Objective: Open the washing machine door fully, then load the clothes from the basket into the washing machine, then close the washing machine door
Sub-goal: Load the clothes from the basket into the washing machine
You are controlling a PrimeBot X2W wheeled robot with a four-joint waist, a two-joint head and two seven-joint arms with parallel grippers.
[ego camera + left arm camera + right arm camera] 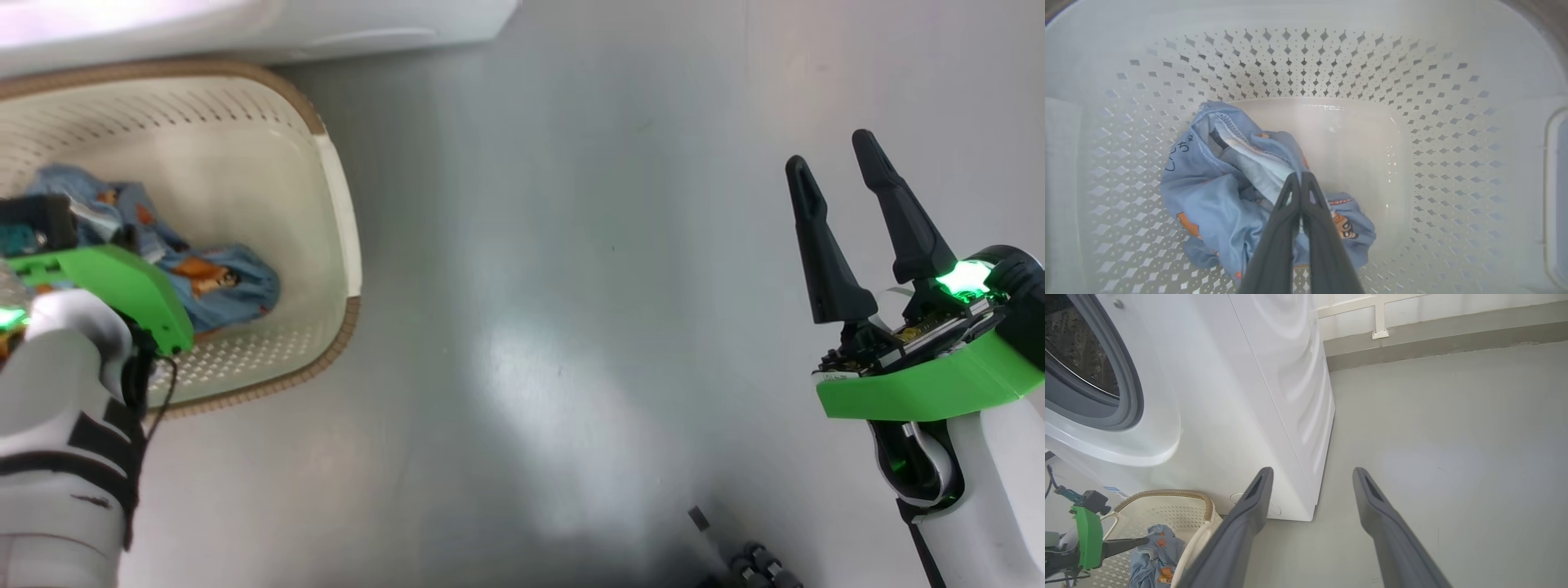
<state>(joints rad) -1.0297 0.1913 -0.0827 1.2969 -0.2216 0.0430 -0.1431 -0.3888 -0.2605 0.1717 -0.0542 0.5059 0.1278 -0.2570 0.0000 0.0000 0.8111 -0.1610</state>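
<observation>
The clothes (1208, 192) at the tips of the left pincer (1300, 175) are blue, printed with orange and brown figures. Around them the basket (1412, 122) is cream-white, pierced with rows of small diamond holes, its rim brown. Both pincers have dark grey fingers (1241, 522) and bright green collars (922, 392). Beyond the right pincer (829, 151), the washing machine (1229, 396) is white and the floor (1433, 437) pale grey.

Only lettering I can spot is some dark Japanese-looking characters on the clothes (1216, 204), maybe "くしち", pretty warped.

Grey floor (571, 245) (glossy) meets a grey skirting (1453, 337).
</observation>
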